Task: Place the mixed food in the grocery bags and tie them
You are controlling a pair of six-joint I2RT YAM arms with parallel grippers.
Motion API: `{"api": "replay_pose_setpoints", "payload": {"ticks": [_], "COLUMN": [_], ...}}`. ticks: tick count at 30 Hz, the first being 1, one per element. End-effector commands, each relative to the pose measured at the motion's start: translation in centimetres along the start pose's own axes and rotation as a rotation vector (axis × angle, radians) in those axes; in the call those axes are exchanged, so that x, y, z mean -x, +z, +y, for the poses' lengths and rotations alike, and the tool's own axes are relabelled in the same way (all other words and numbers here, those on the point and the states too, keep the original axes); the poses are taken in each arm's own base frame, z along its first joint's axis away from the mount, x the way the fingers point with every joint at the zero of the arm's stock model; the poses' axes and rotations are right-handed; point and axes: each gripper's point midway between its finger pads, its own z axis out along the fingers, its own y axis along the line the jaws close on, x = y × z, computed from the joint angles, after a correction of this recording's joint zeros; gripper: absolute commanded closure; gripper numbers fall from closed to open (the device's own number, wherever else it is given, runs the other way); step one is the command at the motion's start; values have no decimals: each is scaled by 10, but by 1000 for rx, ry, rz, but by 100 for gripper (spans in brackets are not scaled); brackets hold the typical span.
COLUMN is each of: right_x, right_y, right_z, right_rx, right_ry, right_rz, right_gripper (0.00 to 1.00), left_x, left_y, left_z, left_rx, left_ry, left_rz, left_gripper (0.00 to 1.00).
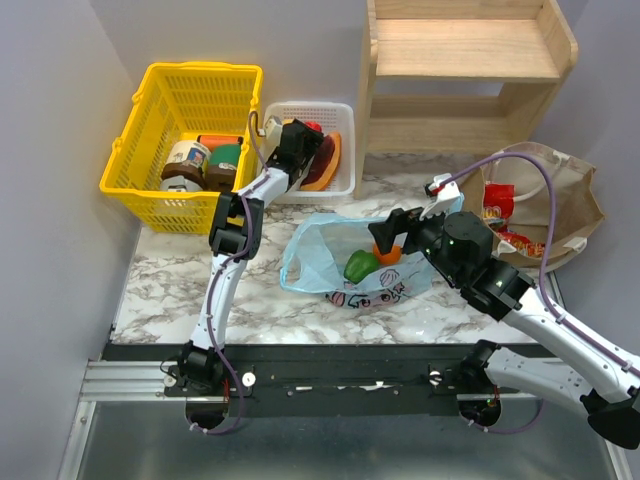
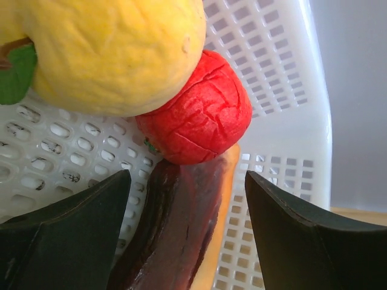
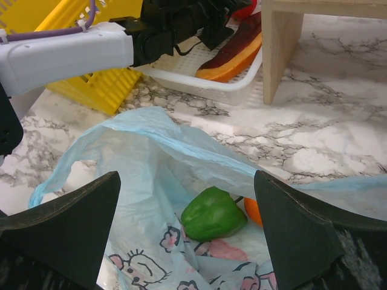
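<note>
Over the far white tray (image 2: pixel 272 54), the left gripper (image 2: pixel 187 178) held its jaws apart near a red fruit (image 2: pixel 196 109) touching a yellow fruit (image 2: pixel 115 54). Nearer, the right gripper (image 3: pixel 186 176) gaped above the light-blue bag (image 3: pixel 139 145) holding a green pepper (image 3: pixel 213 213).

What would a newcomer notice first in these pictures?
The bright yellow basket stands at the far left of the top view. In the middle lies the light-blue bag, with a green pepper inside it. The open left gripper hangs over the white tray, close to a yellow fruit and a red fruit.
</note>
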Motion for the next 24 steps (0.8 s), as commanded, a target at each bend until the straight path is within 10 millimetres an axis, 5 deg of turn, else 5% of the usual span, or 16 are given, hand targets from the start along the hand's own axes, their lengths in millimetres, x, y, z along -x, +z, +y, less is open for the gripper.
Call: {"api": "replay_pose_setpoints", "payload": {"ticks": [1,14,17,24], "right_x": [16,28,28,28], "right_y": [-7,-7,-7,-8], "right_z": [-7,-12,-13,-16], "right_rx": [-38,-73,-78,-91], "right_ry": [-16,-58,-62,-63], "right_rz": [-41,-60,-59,-58], "right_gripper": [0,0,0,0], "left_x": [24,28,27,32], "left_y": [10,30,32,23], "left_z": [55,56,59,53], "left_rx": [148,142,137,75], "left_ry": [-122,-249,-274,-266], "left_rz": [-88,-140,-141,-162], "left_gripper": [14,13,24,71]}}
